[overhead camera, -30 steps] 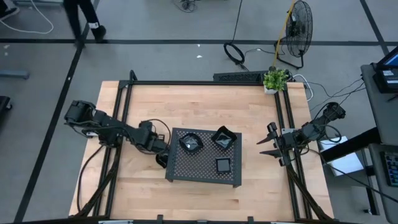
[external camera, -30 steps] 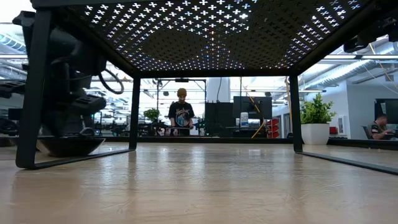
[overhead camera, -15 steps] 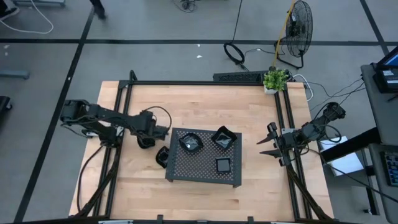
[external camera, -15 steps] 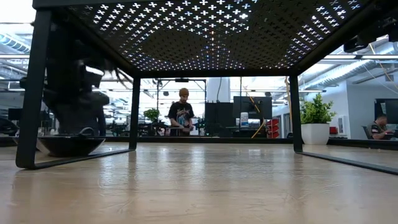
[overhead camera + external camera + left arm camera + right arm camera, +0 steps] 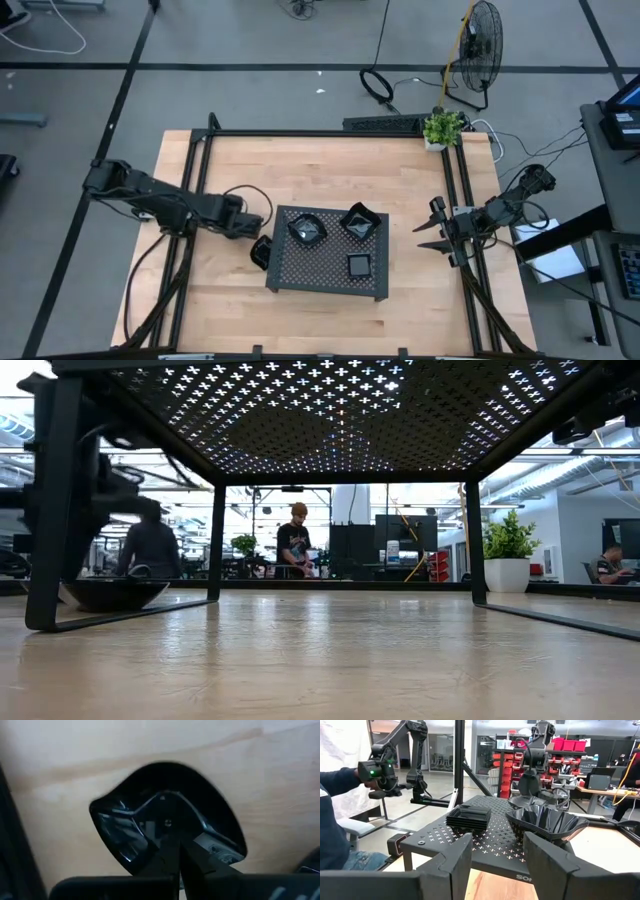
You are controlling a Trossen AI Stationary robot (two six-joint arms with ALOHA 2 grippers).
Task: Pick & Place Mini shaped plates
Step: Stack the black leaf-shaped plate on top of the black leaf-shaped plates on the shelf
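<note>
Plates sit in stacks on the dark perforated tray [image 5: 330,272] at the centre of the wooden worktop [image 5: 320,170] in the high view: an angular stack [image 5: 307,230] at the tray's upper left, a second angular stack [image 5: 359,222] at its upper right, and a small square stack [image 5: 359,265] at its lower right. One more angular black plate [image 5: 261,252] lies on the worktop touching or just beside the tray's left edge (the low view shows it as a shallow dark bowl [image 5: 113,593] at the left of the frame, resting flat on the wood). The left tool [image 5: 256,222] sits just above that plate in the high view, left of centre, with its fingers [image 5: 172,857] together and holding nothing; the left wrist view looks down past them into the glossy hollow of the same plate [image 5: 150,795]. The right tool [image 5: 427,233] waits at the worktop's right edge, right of the tray, its two fingers [image 5: 455,857] apart and empty, pointing toward the tray [image 5: 485,845]. A small potted plant [image 5: 443,128] stands at the worktop's upper right corner.
</note>
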